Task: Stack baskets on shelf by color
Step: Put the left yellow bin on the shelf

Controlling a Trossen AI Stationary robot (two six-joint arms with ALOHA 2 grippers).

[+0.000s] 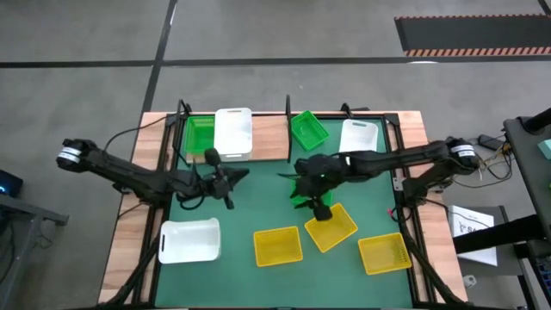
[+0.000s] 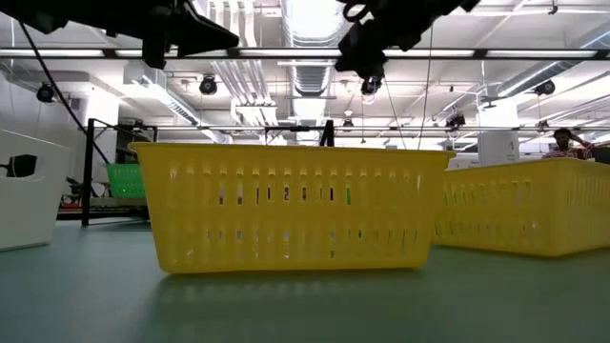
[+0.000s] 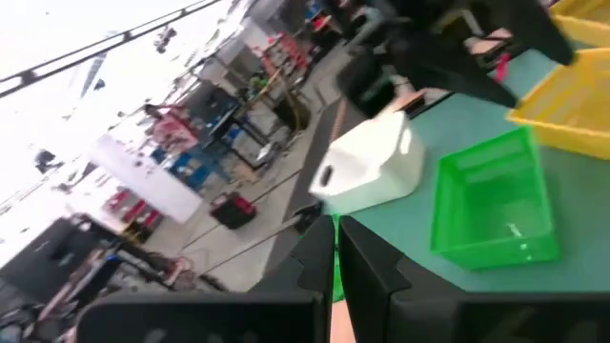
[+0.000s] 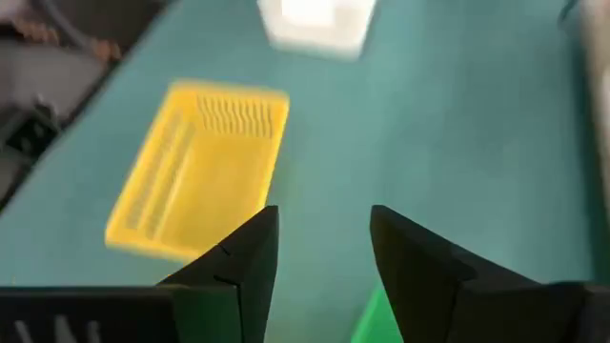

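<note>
The right gripper (image 1: pixel 319 209), fingers parted and empty, hovers over a bright green perforated plastic basket (image 1: pixel 300 196) (half hidden); descending and closing comes next. The left gripper (image 1: pixel 229 200) waits narrow.

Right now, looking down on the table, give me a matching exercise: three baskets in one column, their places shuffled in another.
1. leftmost white basket
2. tilted green basket
3. rightmost yellow basket

A. just right of the shelf, between two white baskets
B. right corner of the mat, away from the shelf
C. left corner of the mat, away from the shelf

Pairs: 1-C, 2-A, 3-B
</note>
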